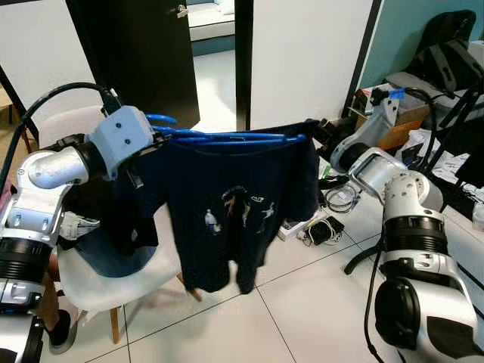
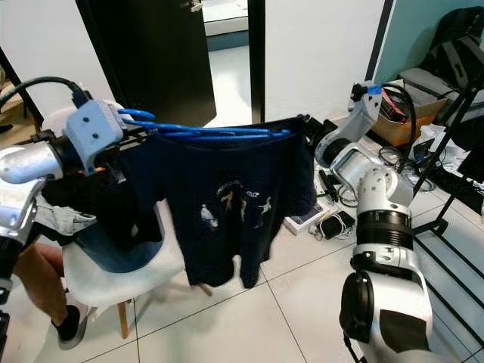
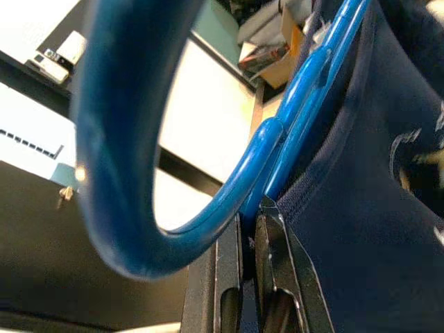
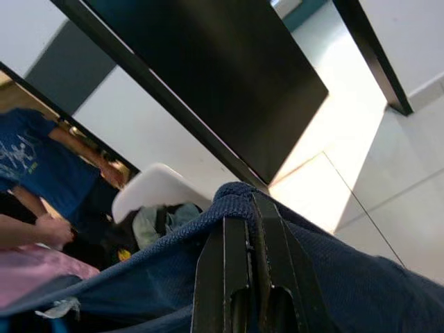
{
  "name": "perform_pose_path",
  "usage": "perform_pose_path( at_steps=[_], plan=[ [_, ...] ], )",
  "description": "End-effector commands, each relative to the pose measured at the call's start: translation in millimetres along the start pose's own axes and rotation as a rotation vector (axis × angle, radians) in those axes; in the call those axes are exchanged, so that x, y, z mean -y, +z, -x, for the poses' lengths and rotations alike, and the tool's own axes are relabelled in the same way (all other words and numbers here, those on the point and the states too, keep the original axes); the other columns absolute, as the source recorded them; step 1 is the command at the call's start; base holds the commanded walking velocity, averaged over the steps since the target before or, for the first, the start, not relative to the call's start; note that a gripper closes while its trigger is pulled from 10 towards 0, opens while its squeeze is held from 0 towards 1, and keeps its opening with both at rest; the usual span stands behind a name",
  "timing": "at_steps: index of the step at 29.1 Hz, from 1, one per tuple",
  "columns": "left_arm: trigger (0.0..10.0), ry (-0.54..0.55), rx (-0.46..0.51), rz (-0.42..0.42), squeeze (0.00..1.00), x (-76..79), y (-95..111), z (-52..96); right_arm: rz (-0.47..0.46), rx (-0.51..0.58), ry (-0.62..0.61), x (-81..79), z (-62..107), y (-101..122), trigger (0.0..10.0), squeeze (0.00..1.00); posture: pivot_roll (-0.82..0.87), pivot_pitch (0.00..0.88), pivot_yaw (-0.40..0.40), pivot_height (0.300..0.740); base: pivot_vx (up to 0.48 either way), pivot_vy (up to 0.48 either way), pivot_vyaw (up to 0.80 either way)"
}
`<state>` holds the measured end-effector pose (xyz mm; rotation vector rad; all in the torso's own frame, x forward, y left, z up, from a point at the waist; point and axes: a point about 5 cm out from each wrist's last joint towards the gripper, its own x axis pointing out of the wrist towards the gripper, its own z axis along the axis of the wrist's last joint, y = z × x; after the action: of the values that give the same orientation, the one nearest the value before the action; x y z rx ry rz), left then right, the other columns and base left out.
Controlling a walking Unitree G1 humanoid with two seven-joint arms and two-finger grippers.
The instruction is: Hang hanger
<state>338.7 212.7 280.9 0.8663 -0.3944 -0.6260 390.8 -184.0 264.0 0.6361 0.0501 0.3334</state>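
Head views: the blue hanger [image 1: 227, 138] carrying a dark navy T-shirt [image 1: 234, 204] is held level in the air between both arms, above a white chair [image 1: 113, 283].

Left wrist view: the left tool [image 3: 248, 229] is clamped on the hanger at the base of its hook [image 3: 118, 139].

Right wrist view: the right tool [image 4: 248, 229] is pinched on the shirt's shoulder fold.

Judgement: keep the hanger level, hook free and turned toward the rail, before either tool lets go.

Right pincer [image 4: 251, 229] pinches navy shirt [image 4: 361, 277] before white chair [image 4: 156, 191].
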Motion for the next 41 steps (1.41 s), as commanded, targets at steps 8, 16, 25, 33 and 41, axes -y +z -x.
perform_pose_path(
  at_steps=[8, 16, 25, 33, 41],
  plan=[
    [10.0, 0.021, -0.051, -0.035, 0.00, -5.4, 0, 6.2, 0.016, 0.021, 0.068, -16.3, 0.3, 8, 0.0, 0.00, 0.00, 0.048, 0.004, 0.740, 0.000, 0.000, 0.00],
    [10.0, 0.031, -0.058, -0.032, 0.00, -4.9, 0, 3.0, 0.037, -0.011, 0.129, -29.6, -0.6, 2, 0.0, 0.00, 0.00, 0.049, 0.007, 0.740, 0.000, 0.000, 0.00],
    [10.0, 0.083, -0.065, -0.028, 0.00, -4.9, 2, -4.6, 0.074, -0.082, 0.211, -49.4, -1.8, -14, 0.0, 0.00, 0.00, 0.050, 0.007, 0.740, 0.000, 0.000, 0.00],
    [10.0, 0.137, -0.086, -0.044, 0.00, -20.4, 0, 4.0, 0.095, -0.089, 0.181, -40.6, 0.7, -13, 0.0, 0.00, 0.00, 0.050, 0.006, 0.740, 0.000, 0.000, 0.00],
    [10.0, 0.153, -0.106, -0.052, 0.00, -27.2, -1, 13.8, 0.109, -0.084, 0.147, -32.6, 3.9, -9, 0.0, 0.00, 0.01, 0.048, 0.004, 0.740, 0.000, 0.000, 0.00]
  ],
)
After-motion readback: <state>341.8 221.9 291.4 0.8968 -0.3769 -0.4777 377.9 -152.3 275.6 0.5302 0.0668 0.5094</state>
